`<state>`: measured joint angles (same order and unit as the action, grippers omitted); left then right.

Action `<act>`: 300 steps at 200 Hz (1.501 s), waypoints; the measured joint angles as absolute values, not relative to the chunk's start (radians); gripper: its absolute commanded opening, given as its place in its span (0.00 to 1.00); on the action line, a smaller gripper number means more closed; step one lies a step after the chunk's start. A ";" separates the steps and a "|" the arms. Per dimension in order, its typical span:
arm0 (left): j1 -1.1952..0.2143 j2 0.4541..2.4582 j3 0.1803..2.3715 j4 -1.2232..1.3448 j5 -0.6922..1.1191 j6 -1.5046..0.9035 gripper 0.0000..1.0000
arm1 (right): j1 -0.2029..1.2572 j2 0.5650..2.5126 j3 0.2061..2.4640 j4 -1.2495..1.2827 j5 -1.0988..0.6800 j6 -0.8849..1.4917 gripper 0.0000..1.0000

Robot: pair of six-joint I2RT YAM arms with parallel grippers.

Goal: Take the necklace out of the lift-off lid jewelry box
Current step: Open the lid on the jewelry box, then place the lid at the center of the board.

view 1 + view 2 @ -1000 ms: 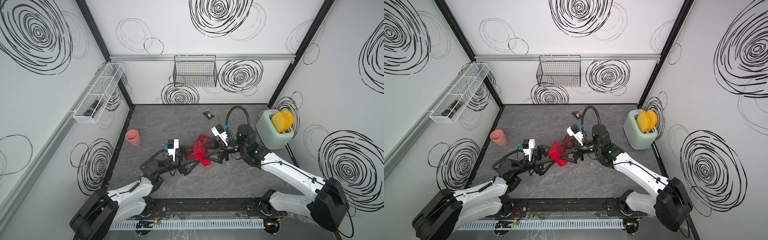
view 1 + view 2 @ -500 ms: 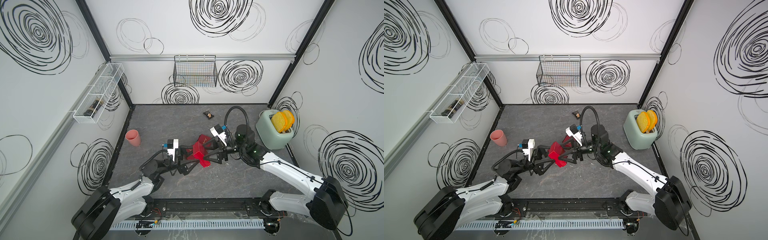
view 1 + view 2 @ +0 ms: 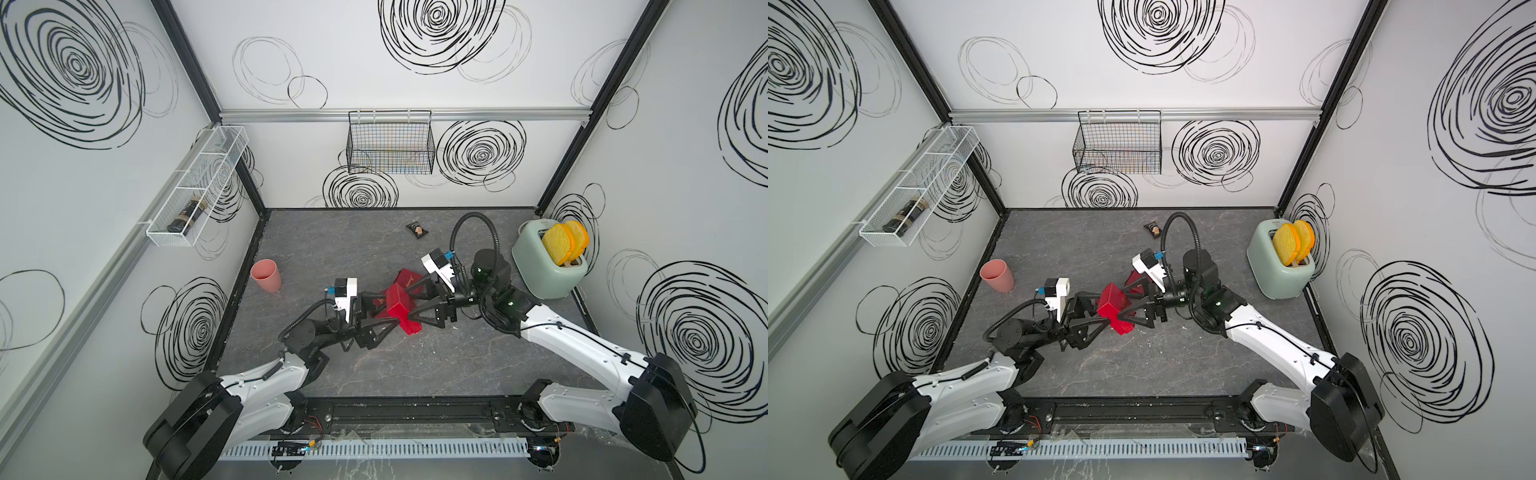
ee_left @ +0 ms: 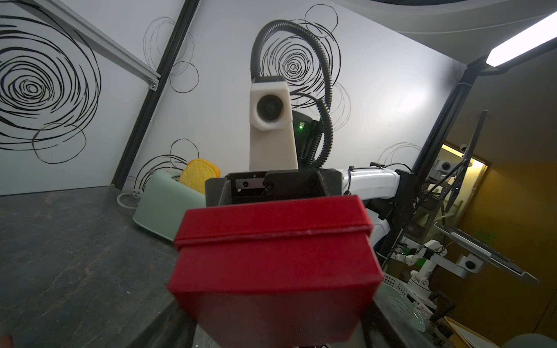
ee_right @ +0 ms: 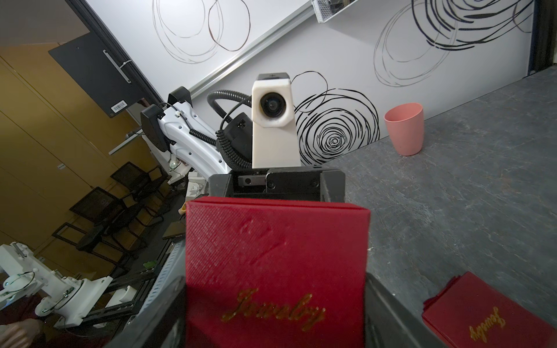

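Note:
A red lift-off lid jewelry box (image 3: pixel 401 305) (image 3: pixel 1113 307) hangs tilted above the middle of the table, held from both ends. My right gripper (image 3: pixel 409 306) is shut on its lid end, whose top bears gold "Jewelry" lettering (image 5: pixel 275 313). My left gripper (image 3: pixel 386 311) comes from the opposite side, and its fingers lie against the sides of the base end (image 4: pixel 274 271). The seam between lid and base (image 4: pixel 271 235) shows as closed. The necklace is hidden.
A second red box (image 3: pixel 405 277) (image 5: pixel 494 313) lies on the table just behind the held one. A pink cup (image 3: pixel 266 276) stands at the left, a green toaster (image 3: pixel 548 266) with bread at the right, and a small dark packet (image 3: pixel 417 230) near the back.
My left gripper's jaws have stayed as they were, on the box's base end. The box and the right arm have stayed almost where they were.

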<state>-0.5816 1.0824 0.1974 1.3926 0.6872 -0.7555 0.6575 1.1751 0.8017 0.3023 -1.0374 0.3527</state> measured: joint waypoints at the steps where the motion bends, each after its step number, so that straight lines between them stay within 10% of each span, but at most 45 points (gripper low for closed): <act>1: -0.582 1.082 0.197 1.391 0.687 -0.755 0.64 | 0.656 1.174 0.801 0.302 -1.037 0.353 0.67; 62: -0.566 1.048 0.173 1.386 0.680 -0.744 0.64 | 0.506 1.020 0.782 0.266 -0.966 0.363 0.67; 162: -0.561 0.972 0.142 1.324 0.705 -0.716 0.67 | 0.351 1.196 0.677 -0.035 0.000 0.299 0.70; 300: -0.563 1.002 0.138 1.298 0.719 -0.696 0.68 | 0.248 1.474 0.714 -0.171 0.071 0.294 0.96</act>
